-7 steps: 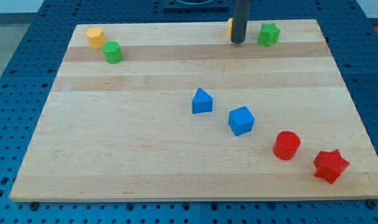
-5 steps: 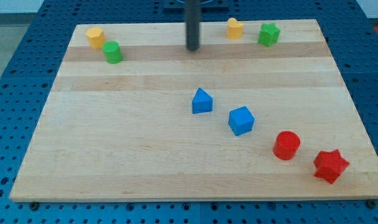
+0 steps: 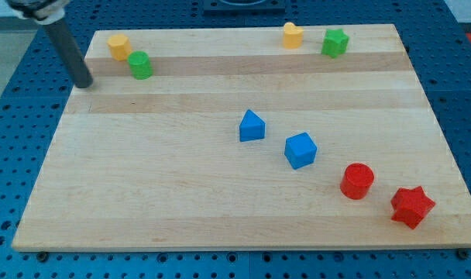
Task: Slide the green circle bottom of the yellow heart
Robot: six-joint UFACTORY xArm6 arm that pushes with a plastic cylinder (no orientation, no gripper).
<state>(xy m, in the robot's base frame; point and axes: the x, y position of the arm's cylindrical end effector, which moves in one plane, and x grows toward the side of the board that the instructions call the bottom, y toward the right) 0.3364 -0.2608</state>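
The green circle [image 3: 140,65] is a short green cylinder at the board's top left, just below and right of a yellow hexagon [image 3: 118,46]. The yellow heart [image 3: 293,35] sits at the top edge, right of centre, with a green star [image 3: 335,43] close on its right. My tip [image 3: 84,84] is at the board's left edge, to the left of and slightly below the green circle, apart from it.
A blue triangular block [image 3: 252,125] and a blue cube [image 3: 300,149] lie mid-board. A red cylinder [image 3: 357,180] and a red star [image 3: 412,206] lie at the bottom right. The wooden board [image 3: 181,194] rests on a blue perforated table.
My tip has swept left along the top of the board, from beside the yellow heart to the left edge near the green circle. No block has moved.
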